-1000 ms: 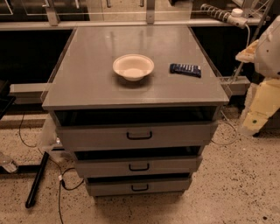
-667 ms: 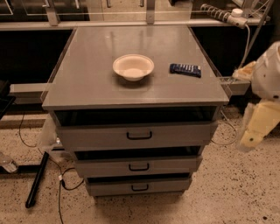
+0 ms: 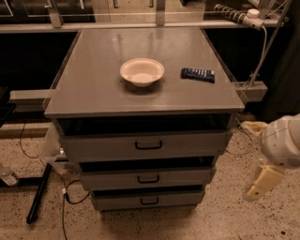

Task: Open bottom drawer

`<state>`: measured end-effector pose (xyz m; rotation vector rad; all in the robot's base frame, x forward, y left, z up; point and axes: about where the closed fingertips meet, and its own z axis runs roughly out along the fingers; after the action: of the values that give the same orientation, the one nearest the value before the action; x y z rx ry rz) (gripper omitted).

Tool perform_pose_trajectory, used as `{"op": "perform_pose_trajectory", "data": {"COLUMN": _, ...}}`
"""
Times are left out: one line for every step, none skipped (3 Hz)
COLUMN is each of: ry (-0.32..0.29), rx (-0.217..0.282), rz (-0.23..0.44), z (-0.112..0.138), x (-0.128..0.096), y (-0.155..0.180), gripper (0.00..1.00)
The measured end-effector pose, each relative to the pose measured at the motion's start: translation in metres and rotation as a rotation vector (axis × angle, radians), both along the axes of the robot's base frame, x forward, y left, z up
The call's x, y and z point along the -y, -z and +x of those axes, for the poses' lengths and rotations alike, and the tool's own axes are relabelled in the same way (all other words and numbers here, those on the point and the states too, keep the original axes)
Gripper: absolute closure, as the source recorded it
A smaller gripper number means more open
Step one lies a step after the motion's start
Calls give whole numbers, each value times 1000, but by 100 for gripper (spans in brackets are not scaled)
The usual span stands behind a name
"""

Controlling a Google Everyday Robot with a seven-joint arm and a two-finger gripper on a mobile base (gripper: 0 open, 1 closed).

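Observation:
The grey cabinet [image 3: 93,89] has three drawer fronts, all shut or nearly so. The bottom drawer [image 3: 117,200] is the narrowest and lowest one, with a small black loop handle [image 3: 149,201] at its centre. The middle drawer [image 3: 108,179] and the widest top drawer [image 3: 103,146] sit above it. My gripper [image 3: 261,182], cream-coloured on a white arm [image 3: 281,140], hangs to the right of the cabinet at about cabinet-top height. It is apart from the drawers and holds nothing that I can see.
A white bowl [image 3: 141,71] and a dark blue packet [image 3: 198,74] lie on the cabinet top. A black bar [image 3: 40,192] and cables [image 3: 65,197] lie on the speckled floor at the left. A power strip [image 3: 234,14] and cord are at the back right.
My gripper and arm have moved down along the cabinet's right side, from above top level to about top level. The drawers have not moved.

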<state>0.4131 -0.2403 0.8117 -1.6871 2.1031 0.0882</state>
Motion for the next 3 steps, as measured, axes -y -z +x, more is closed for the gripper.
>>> {"op": "perform_pose_trajectory", "data": {"ry": -33, "rx": 31, "rz": 75, "z": 8, "x": 3, "y": 48, "gripper": 0}}
{"op": "perform_pose_trajectory", "data": {"ry": -29, "rx": 23, "rz": 72, "z": 10, "x": 1, "y": 56, "gripper": 0}}
{"op": "perform_pose_trajectory", "data": {"ry": -38, "rx": 19, "rz": 88, "z": 18, "x": -5, "y": 94, "gripper": 0}}
